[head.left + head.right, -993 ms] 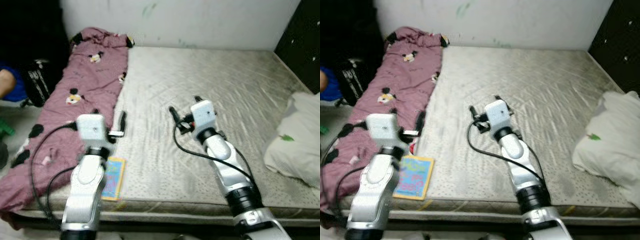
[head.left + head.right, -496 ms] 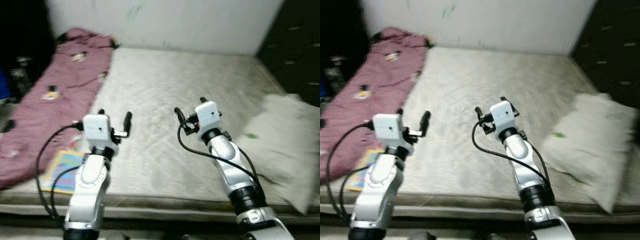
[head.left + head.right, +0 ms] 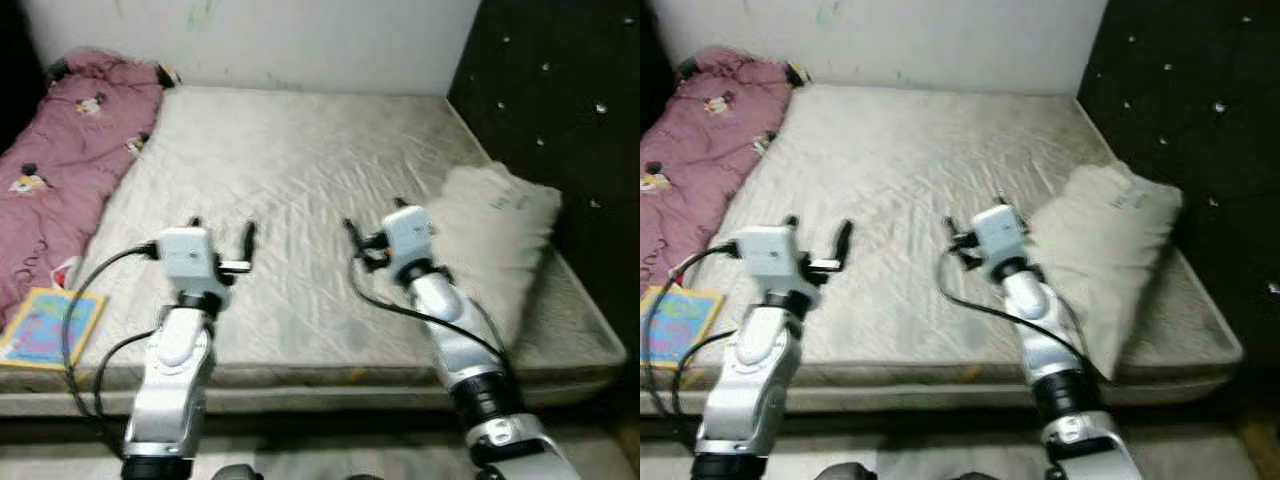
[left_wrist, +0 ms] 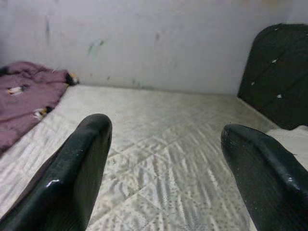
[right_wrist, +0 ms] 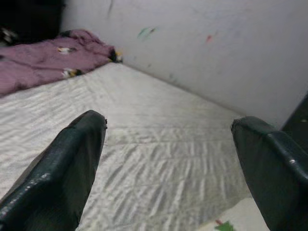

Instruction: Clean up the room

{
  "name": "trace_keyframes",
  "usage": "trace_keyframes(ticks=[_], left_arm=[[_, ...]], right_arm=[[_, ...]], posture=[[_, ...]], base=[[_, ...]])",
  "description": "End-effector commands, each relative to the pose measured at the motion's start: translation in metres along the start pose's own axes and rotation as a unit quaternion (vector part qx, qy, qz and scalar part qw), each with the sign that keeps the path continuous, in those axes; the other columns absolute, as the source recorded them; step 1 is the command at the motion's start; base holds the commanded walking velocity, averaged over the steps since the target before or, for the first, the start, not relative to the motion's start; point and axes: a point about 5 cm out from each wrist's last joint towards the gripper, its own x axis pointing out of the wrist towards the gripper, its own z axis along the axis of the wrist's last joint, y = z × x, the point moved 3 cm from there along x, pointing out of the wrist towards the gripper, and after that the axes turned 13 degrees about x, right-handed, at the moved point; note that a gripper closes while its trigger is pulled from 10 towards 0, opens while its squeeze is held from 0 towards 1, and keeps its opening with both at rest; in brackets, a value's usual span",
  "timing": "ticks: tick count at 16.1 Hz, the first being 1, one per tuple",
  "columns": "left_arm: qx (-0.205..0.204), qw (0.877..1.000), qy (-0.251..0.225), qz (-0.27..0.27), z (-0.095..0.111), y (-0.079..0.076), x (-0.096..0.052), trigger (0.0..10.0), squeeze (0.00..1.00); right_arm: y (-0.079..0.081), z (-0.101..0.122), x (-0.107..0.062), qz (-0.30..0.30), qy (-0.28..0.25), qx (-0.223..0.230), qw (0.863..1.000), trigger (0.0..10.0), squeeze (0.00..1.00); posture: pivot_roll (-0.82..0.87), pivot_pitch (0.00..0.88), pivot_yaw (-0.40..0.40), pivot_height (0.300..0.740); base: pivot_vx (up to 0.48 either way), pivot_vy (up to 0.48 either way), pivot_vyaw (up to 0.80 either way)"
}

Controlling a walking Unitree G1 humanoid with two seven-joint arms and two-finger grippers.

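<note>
A bare grey mattress (image 3: 300, 150) lies before me. A pink cartoon-print blanket (image 3: 60, 150) is bunched along its left side, and a colourful book (image 3: 40, 325) rests at the left front edge. A white pillow (image 3: 490, 235) leans at the right side. My left gripper (image 3: 222, 232) hovers open over the front of the mattress, holding nothing. My right gripper (image 3: 372, 218) is open too, just left of the pillow. In the left wrist view the left gripper (image 4: 166, 159) frames bare mattress; in the right wrist view the right gripper (image 5: 173, 163) does the same.
A black padded headboard (image 3: 560, 100) stands along the right side of the bed. A white wall (image 3: 300, 40) runs behind it. The mattress front edge (image 3: 330, 375) is just below both arms.
The whole picture has swung to the right: blanket and book slid toward the left edge, pillow and headboard came in. Both arms keep the same raised, open pose.
</note>
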Motion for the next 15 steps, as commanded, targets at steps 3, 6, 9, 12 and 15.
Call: trace_keyframes(ticks=[3,6,9,12,15], left_arm=[[-0.007,1.0,-0.02,-0.012,0.0072,-0.0037,0.0007,10.0,0.0],[-0.007,1.0,-0.024,-0.013,0.0081,-0.0041,0.0004,10.0,0.0],[-0.006,1.0,-0.024,-0.015,0.0078,-0.004,0.0008,10.0,0.0],[-0.005,1.0,-0.024,-0.017,0.0072,-0.0045,0.0009,10.0,0.0],[-0.003,1.0,-0.021,-0.016,0.0059,-0.0045,0.0011,10.0,0.0]], right_arm=[[-0.0051,0.0048,0.0011,-0.005,-0.008,-0.008,1.0,10.0,0.0],[-0.0052,0.0045,0.0013,-0.004,-0.007,-0.008,1.0,10.0,0.0],[-0.0049,0.0042,0.0017,-0.004,-0.008,-0.009,1.0,10.0,0.0],[-0.0049,0.0041,0.0018,-0.003,-0.008,-0.01,1.0,10.0,0.0],[-0.0048,0.0039,0.0019,-0.002,-0.008,-0.01,1.0,10.0,0.0]], posture=[[0.04,0.0,-0.04,0.74],[0.04,0.0,-0.041,0.74],[0.04,0.0,-0.041,0.74],[0.04,0.0,-0.041,0.74],[0.04,0.0,-0.041,0.74]], base=[[0.0,0.0,0.0],[0.309,0.0,0.0],[0.352,0.0,0.0],[0.365,0.0,0.0],[0.356,0.0,0.0]])
